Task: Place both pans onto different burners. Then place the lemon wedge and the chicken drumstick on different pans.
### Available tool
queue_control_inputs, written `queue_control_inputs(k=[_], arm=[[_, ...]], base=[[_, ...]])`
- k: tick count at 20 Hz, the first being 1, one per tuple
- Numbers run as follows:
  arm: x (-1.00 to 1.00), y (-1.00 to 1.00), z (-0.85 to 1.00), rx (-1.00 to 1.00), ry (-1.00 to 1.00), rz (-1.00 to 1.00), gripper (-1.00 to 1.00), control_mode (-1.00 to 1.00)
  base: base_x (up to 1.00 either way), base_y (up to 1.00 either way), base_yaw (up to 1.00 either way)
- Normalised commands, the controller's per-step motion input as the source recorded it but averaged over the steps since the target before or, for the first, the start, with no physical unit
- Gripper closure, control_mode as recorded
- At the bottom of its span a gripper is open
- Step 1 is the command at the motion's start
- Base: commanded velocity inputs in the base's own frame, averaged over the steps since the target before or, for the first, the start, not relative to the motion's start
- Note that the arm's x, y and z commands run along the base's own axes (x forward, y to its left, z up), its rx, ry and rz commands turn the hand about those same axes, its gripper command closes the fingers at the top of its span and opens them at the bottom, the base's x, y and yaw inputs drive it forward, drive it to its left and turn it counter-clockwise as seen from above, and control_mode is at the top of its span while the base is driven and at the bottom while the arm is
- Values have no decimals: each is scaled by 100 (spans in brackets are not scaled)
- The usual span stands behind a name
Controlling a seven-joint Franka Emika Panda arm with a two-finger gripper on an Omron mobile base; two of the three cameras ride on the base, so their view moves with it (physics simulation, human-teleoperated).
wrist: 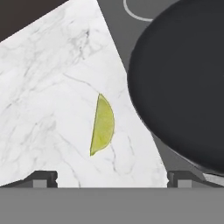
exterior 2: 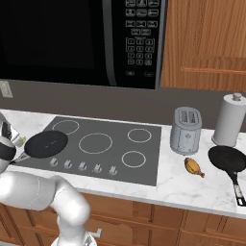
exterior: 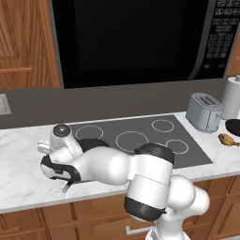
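Left base view: the golden-brown chicken drumstick [exterior: 228,139] lies on the white marble counter [exterior: 23,164] right of the cooktop; right base view: one matte black frying pan [exterior 2: 46,143] rests on the cooktop's left burner, the second black pan [exterior 2: 227,159] on the counter; hand view: the pincer [wrist: 111,178], spread wide and empty, brackets the yellow-green lemon wedge [wrist: 103,125] lying just beside the pan.

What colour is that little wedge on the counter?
Yellow-green; the lemon wedge shows best in the hand view, on white marble.
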Motion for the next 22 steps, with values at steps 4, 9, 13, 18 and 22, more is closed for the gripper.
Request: queue_control_inputs(k=[4, 9, 13, 18, 22], arm=[[23, 0, -9, 0, 0, 0, -100, -100], [24, 0, -13, 0, 0, 0, -100, -100], [24, 7, -18, 0, 0, 0, -100, -100], [23, 10, -18, 0, 0, 0, -100, -100], [23, 14, -13, 0, 0, 0, -100, -100]], base=[[0, 0, 0], [0, 0, 0], [0, 0, 0], [0, 0, 0], [0, 0, 0]])
